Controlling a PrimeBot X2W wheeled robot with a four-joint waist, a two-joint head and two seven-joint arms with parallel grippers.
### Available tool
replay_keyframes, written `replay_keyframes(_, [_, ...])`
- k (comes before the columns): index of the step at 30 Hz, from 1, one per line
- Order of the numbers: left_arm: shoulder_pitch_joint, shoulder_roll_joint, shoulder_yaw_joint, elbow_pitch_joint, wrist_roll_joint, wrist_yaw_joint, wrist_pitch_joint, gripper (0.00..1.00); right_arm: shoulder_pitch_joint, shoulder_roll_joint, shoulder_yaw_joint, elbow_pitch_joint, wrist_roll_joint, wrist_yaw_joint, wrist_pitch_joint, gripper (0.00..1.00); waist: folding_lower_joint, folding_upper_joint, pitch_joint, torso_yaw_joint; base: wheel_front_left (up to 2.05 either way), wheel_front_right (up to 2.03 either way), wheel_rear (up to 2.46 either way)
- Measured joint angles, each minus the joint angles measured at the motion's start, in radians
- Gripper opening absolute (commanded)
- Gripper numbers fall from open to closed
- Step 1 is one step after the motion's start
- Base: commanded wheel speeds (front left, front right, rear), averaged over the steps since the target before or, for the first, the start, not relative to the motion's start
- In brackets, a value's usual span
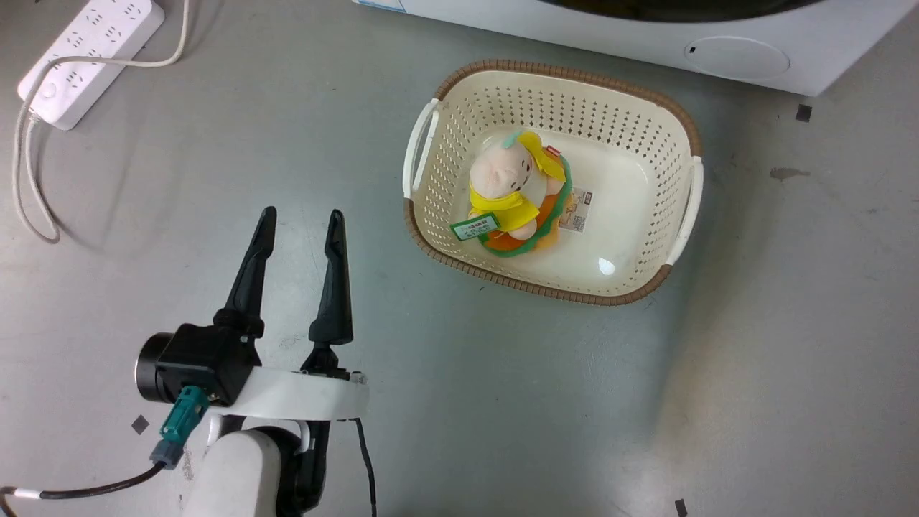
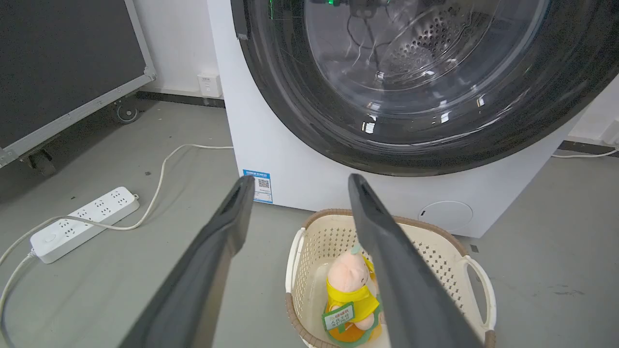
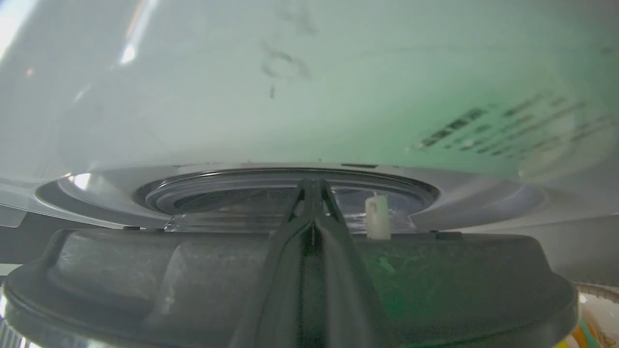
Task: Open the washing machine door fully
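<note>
Now left jaws spread over floor (image 1: 502, 402); right jaws pressed together at washing machine door (image 3: 145, 270).

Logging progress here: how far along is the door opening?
Done: unlatched and partly open; in the left wrist view the washing machine door stands out past the machine's right edge. In hand: the right gripper, jaws shut, is close against a dark rim by a white peg, perhaps the door's edge. To do: the full swing. The left gripper is open, idle.

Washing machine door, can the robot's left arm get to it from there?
Probably yes. The open left tool points toward the washing machine door with only air between them; the basket sits lower, beneath its path.
</note>
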Motion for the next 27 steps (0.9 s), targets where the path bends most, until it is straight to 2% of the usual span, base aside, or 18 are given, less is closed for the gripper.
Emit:
replay_keyframes(6, [0.0, 0.0, -0.005, 0.016, -0.012, 0.007, -0.013, 1.0, 0.027, 0.003, 0.008, 0.071, 0.044, 0.0, 0.089, 0.0, 0.0, 0.0, -0.043, 0.005, 0.0, 0.0, 0.0])
replay_keyframes(8, [0.009, 0.0, -0.014, 0.032, -0.012, 0.008, -0.021, 1.0, 0.098, 0.023, 0.036, 0.06, 0.061, 0.0, 0.146, 0.0, -0.0001, 0.0, -0.092, -0.001, 0.0, 0.0, 0.0])
replay_keyframes(18, [0.095, 0.0, -0.032, 0.071, 0.007, 0.012, -0.021, 1.0, 0.472, 0.163, 0.079, -0.142, 0.095, 0.0, 0.266, 0.0, -0.0003, 0.0, -0.266, -0.028, 0.0, 0.0, 0.0])
replay_keyframes(27, [0.169, 0.0, -0.04, 0.09, 0.025, 0.007, -0.021, 1.0, 0.723, 0.268, 0.133, -0.35, 0.143, 0.0, 0.359, 0.0, -0.0004, 0.0, -0.387, -0.032, 0.0, 0.0, 0.0])
